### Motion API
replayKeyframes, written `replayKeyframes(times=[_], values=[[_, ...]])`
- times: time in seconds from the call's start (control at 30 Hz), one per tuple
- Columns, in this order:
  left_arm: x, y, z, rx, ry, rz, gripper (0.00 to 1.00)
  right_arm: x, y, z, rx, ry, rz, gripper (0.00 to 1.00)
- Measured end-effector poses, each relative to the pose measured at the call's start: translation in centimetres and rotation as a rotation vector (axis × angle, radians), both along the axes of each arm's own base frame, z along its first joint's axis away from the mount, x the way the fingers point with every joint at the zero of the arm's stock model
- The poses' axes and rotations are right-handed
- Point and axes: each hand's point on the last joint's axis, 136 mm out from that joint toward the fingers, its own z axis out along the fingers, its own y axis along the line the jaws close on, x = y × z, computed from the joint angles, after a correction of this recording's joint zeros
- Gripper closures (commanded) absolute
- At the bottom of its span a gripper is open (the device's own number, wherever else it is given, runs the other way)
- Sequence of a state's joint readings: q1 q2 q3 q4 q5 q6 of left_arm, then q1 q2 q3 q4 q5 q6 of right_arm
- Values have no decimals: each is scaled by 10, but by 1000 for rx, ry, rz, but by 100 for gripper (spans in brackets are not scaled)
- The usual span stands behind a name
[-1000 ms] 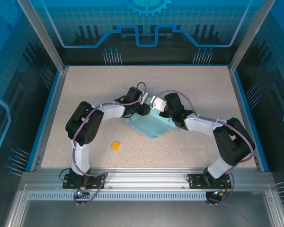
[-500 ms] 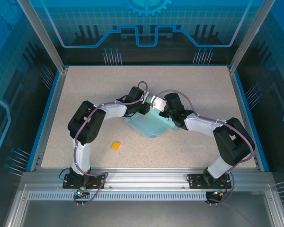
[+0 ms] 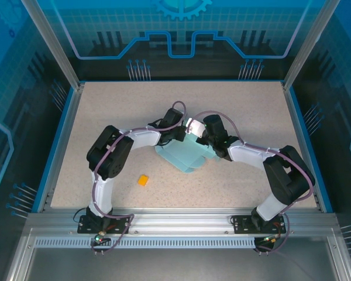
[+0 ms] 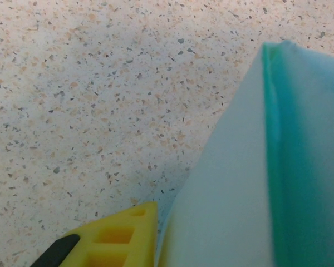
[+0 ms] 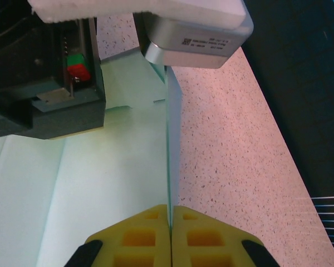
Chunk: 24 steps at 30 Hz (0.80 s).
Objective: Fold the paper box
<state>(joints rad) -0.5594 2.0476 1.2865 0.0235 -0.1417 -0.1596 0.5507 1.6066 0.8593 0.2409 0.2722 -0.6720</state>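
The paper box lies in the middle of the table, a pale blue sheet partly folded, with both my hands at its far edge. My right hand is clenched on a thin upright flap of it, the card pinched between the fingertips. My left hand sits just left of that. Its yellow finger lies beside the card, but I cannot tell whether it grips. A small orange block rests nearer me, to the left, well apart.

arms: white and black shells | cables: lilac loops | pincer fingers: yellow, gridded
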Motion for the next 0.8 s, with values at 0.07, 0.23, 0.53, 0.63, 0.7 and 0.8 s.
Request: replayKeyframes(times=[0.07, 0.23, 0.53, 0.63, 0.7, 0.8], values=[[0, -1, 0, 14, -2, 6, 81, 0, -1, 0, -2, -1, -4, 100], [2, -1, -1, 37, -8, 26, 84, 1, -1, 0, -2, -5, -6, 100], [2, -3, -1, 46, -10, 39, 80, 2, -1, 1, -1, -8, -9, 100], [2, -3, 0, 35, -7, 41, 73, 2, -2, 0, -6, -6, -14, 100], [3, -3, 0, 28, -4, 44, 69, 2, -3, 0, -6, -6, -14, 100], [4, -1, -1, 11, 5, 44, 63, 2, -3, 0, -8, -7, -17, 100]])
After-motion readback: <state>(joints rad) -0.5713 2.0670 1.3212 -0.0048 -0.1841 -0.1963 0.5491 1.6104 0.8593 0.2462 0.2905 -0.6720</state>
